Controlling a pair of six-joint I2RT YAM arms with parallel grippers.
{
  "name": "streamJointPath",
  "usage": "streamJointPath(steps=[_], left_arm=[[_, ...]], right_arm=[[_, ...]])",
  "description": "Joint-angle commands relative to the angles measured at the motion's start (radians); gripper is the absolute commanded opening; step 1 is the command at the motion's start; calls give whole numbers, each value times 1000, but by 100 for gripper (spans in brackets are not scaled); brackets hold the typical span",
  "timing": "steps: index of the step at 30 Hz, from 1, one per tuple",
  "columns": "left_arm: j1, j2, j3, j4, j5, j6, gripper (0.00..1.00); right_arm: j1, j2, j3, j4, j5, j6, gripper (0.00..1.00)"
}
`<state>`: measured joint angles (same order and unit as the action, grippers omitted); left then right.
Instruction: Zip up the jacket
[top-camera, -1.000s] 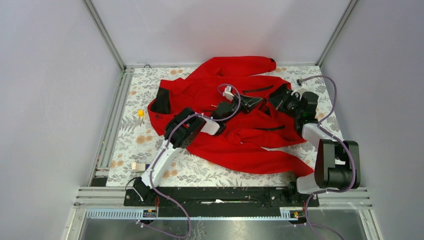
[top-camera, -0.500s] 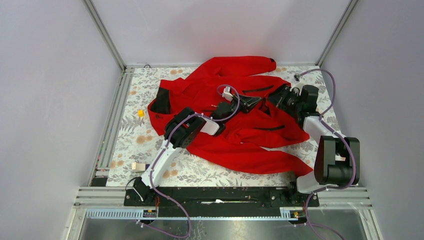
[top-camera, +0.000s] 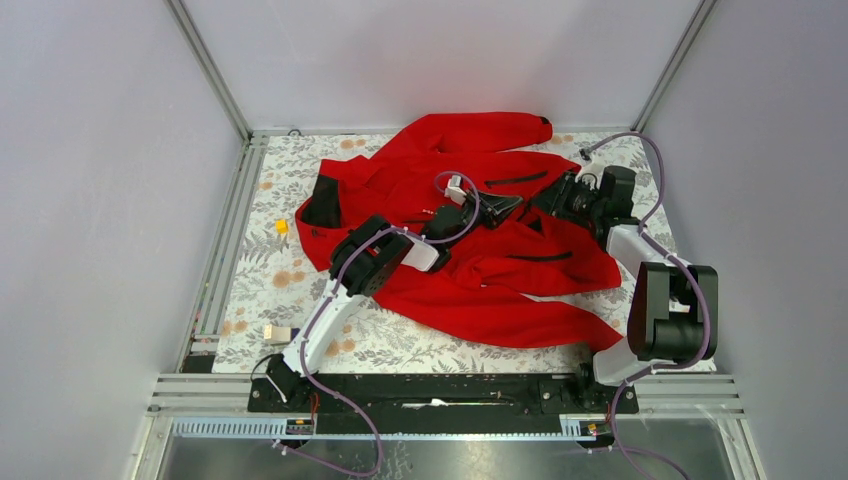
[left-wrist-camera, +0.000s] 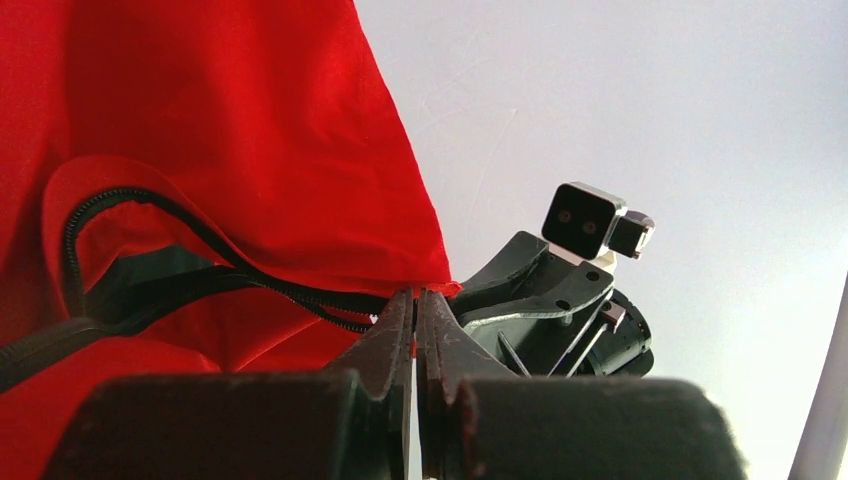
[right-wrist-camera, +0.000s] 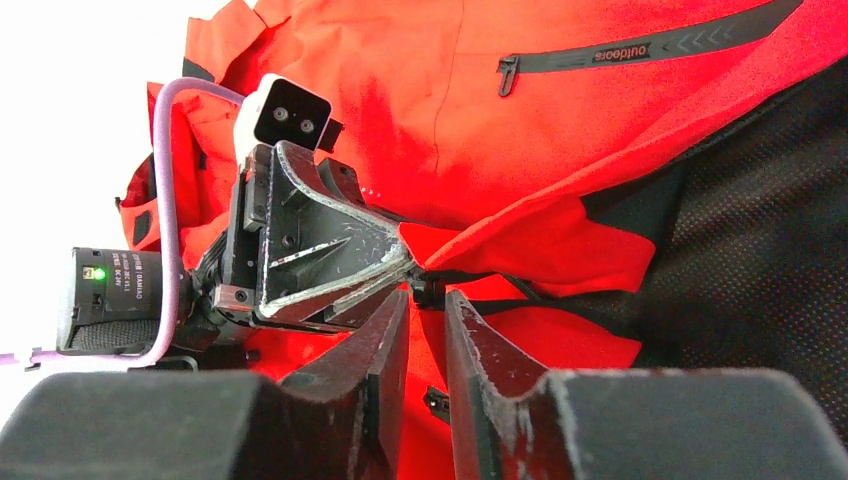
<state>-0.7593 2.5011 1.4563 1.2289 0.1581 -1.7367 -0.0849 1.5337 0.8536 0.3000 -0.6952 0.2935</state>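
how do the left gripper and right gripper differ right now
The left gripper has its jaws pressed together on the zipper edge of the jacket; the right gripper has its jaws slightly apart, a dark zipper piece at their tips, grip unclear. The left gripper reaches over the jacket's middle; the right gripper sits at its right edge. Both point at each other, tips nearly meeting.

Soft, even light keeps the top view sharp, with faint shadows under the jacket (top-camera: 470, 230) on the worktop (top-camera: 270, 270), while both wrist views wash out to white behind and show the near bases of the left claw (left-wrist-camera: 413, 300) and right claw (right-wrist-camera: 425, 300) dark and blurred.
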Motion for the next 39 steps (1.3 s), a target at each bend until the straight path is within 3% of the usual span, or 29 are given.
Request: streamJointPath(steps=[1, 9, 13, 25, 27, 28, 37, 39], left_arm=[[0, 16, 29, 53, 5, -12, 0], [0, 19, 35, 49, 9, -14, 0], [-1, 24, 39, 49, 8, -16, 0], [-3, 19, 34, 53, 14, -17, 0], [-5, 19, 35, 49, 12, -15, 0], [-7, 19, 34, 43, 12, -15, 0], [-34, 69, 101, -46, -6, -10, 0], [-35, 84, 134, -99, 7, 7, 0]], right_arm=[[4, -5, 42, -19, -12, -50, 28], [21, -36, 65, -138, 65, -142, 42], [36, -37, 71, -163, 97, -169, 42], [54, -22, 58, -70, 98, -138, 19], [54, -16, 69, -73, 112, -125, 2], [54, -14, 71, -71, 127, -115, 0], [39, -114, -31, 140, 255, 146, 0], [3, -121, -48, 192, 225, 183, 0]])
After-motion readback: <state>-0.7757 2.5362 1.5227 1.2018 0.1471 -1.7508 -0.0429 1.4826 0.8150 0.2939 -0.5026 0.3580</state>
